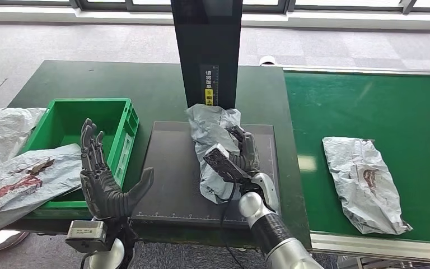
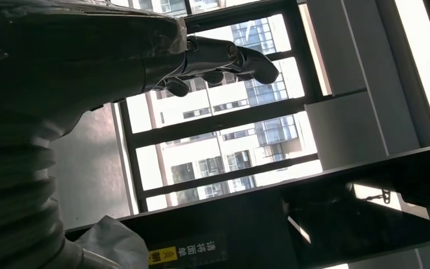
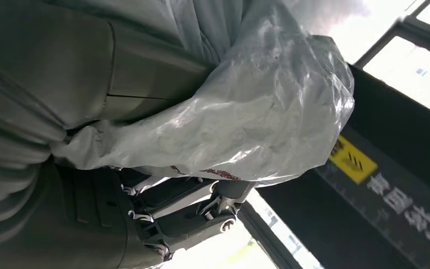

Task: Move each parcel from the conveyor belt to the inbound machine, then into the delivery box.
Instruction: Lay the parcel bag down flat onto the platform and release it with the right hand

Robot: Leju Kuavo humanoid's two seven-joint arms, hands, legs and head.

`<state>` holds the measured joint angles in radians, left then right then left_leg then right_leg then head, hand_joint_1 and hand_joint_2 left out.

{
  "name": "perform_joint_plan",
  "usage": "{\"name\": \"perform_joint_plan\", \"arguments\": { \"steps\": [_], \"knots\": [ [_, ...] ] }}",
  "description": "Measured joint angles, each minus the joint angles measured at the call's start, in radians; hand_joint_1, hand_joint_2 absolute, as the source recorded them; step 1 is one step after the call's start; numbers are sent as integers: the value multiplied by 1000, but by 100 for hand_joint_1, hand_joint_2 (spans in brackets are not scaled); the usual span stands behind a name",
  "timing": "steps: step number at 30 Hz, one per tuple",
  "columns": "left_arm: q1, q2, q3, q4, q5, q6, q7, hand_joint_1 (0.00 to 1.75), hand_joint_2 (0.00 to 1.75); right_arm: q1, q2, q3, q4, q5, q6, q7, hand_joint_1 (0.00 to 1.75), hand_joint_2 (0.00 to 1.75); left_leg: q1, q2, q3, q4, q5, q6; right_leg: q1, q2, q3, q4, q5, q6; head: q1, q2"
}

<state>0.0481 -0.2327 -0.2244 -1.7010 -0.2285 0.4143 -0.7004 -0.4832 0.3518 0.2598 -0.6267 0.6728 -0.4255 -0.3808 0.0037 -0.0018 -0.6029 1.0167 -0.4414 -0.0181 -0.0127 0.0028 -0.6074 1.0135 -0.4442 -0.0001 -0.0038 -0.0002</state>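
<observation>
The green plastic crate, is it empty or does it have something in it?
Not empty: a grey plastic parcel with red marks lies across the green plastic crate, overhanging its near rim.

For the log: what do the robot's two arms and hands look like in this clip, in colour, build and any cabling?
Both hands are dark grey to black, with jointed fingers and thick thumbs: left hand, right hand. The right forearm has a silver ball-like wrist, a black ribbed section and a silver shell, with a thin black cable beside it. A grey box-shaped camera module sits at the left wrist. The wrist views show grey ribbed covers.
</observation>
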Motion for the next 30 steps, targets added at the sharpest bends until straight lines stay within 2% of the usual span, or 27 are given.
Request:
{"name": "perform_joint_plan", "arguments": {
  "steps": [7, 22, 26, 27, 30],
  "knots": [
    [-1, 0, -7, 18, 0, -1, 0, 0, 175, -35, 4, 7, 86, 0, 10, 1, 175, 175, 0, 0, 0, 0, -1, 0, 0, 0, -1, 0, -1, 0, 0, 0],
    [-1, 0, -7, 33, 0, -1, 0, 0, 175, -54, 8, 8, 133, 6, 23, 8, 175, 175, 0, 0, 0, 0, -1, -1, 0, 0, -1, 0, 0, 0, 0, 0],
    [-2, 0, -7, 35, 0, -1, 0, 0, 175, -62, 10, 9, 146, 9, 43, 7, 0, 0, 0, 0, 0, 0, -1, -1, 0, 0, -1, 0, 0, 0, 0, 0],
    [-3, 0, -7, 35, 0, -2, 0, 0, 175, -65, 11, 10, 149, 5, 58, 0, 0, 0, 0, 0, 0, 0, -1, -1, 0, 0, -1, 0, 0, 0, 0, 0],
    [-6, -2, -6, 35, -2, -11, 0, 0, 175, -73, 13, 27, 158, -38, 108, -52, 0, 131, 0, 0, 0, 0, -1, -1, 0, 0, -1, 0, 0, 0, 0, 0]
  ]
}}
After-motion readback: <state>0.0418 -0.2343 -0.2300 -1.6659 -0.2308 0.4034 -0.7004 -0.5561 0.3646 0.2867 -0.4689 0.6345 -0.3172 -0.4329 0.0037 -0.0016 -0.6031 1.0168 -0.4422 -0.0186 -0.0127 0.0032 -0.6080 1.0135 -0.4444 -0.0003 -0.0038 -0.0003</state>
